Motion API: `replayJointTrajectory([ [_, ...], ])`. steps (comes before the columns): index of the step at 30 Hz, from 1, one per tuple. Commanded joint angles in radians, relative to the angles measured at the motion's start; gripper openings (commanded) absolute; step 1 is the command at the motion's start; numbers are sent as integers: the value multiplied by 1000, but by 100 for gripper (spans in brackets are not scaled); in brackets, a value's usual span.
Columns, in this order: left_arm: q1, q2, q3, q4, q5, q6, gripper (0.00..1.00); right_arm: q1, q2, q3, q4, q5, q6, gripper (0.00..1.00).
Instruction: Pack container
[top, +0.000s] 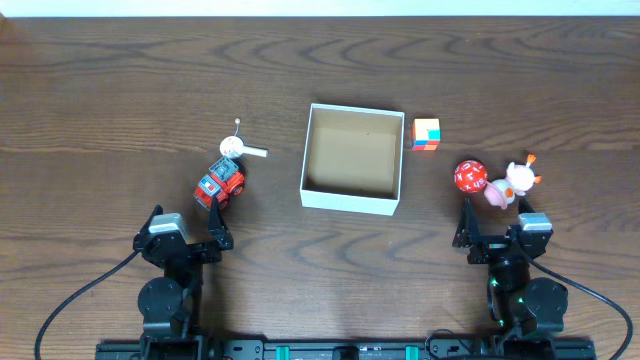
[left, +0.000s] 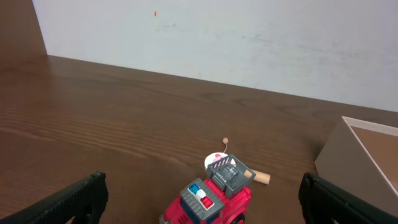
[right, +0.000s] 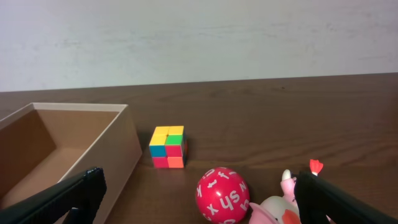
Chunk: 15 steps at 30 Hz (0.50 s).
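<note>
The container (top: 352, 197), a shallow white-walled box with a brown inside, stands at the table's middle and holds nothing; it also shows in the right wrist view (right: 118, 140) and in the left wrist view (left: 341, 149). A red toy fire truck (top: 220, 184) (left: 208, 200) and a small white toy with a stick (top: 240, 148) (left: 219, 160) lie left of it. A colourful cube (top: 426, 133) (right: 168, 146), a red ball with white letters (top: 470, 176) (right: 223, 195) and a pink pig toy (top: 510, 184) (right: 280, 208) lie right. My left gripper (top: 212, 235) (left: 202, 205) and right gripper (top: 493, 235) (right: 199, 202) are open and empty, near the front edge.
A pale wall (left: 249, 37) rises behind the table's far edge. Black cables (top: 70, 300) trail from both arm bases at the front.
</note>
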Motion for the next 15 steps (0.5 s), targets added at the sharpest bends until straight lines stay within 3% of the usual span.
replayJointTrajectory([
  [1, -5, -2, -24, -32, -8, -8, 98, -6, 0, -5, 0, -6, -4, 99],
  [15, -5, -2, -24, -32, -8, -9, 98, -6, 0, -5, 0, -4, -3, 99],
])
